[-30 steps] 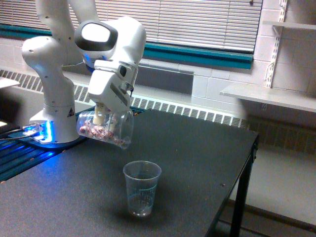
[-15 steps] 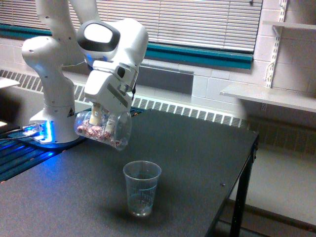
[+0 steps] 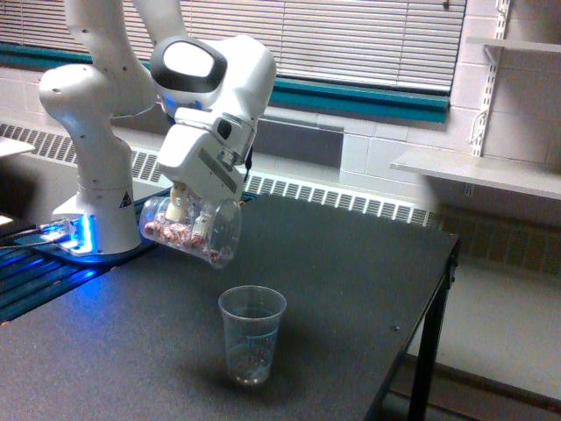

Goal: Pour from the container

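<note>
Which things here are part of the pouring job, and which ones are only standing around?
Part of the job:
- big clear cup with pink and white pieces, tilted, held in the gripper
- small clear cup standing on the black table

Just around:
- window blinds
- wall shelf
- radiator grille

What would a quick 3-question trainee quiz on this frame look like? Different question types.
1. True or false: the container stands upright on the table.
2. The small cup on the table is: A) lying on its side B) upright, mouth up C) held by the tool.
3. Fill in: the reddish-pink and white pieces lie inside the ____.

Key:
1. False: the tool holds it tilted, above the table.
2. B
3. container
</note>
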`<action>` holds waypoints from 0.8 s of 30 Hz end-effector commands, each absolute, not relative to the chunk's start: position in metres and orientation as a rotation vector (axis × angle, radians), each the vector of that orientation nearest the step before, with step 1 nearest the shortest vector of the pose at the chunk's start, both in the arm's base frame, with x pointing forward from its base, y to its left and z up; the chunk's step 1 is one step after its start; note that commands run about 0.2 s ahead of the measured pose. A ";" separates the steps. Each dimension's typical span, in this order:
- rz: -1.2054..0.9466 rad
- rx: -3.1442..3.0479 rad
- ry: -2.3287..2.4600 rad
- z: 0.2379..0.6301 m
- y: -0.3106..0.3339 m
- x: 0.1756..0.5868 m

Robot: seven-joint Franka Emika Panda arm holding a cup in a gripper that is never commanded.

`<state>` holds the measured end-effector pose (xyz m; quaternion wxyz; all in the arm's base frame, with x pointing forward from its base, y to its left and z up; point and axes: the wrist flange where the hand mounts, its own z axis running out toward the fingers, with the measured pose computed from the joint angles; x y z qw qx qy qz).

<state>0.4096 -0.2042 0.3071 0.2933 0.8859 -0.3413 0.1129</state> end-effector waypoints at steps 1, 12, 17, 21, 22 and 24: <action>0.295 2.333 -0.921 0.310 -0.203 0.416; 0.266 2.304 -0.896 0.311 -0.206 0.423; 0.263 2.291 -0.873 0.313 -0.208 0.427; 0.254 2.283 -0.866 0.311 -0.208 0.429; 0.251 2.282 -0.867 0.310 -0.208 0.429; 0.250 2.278 -0.866 0.308 -0.207 0.429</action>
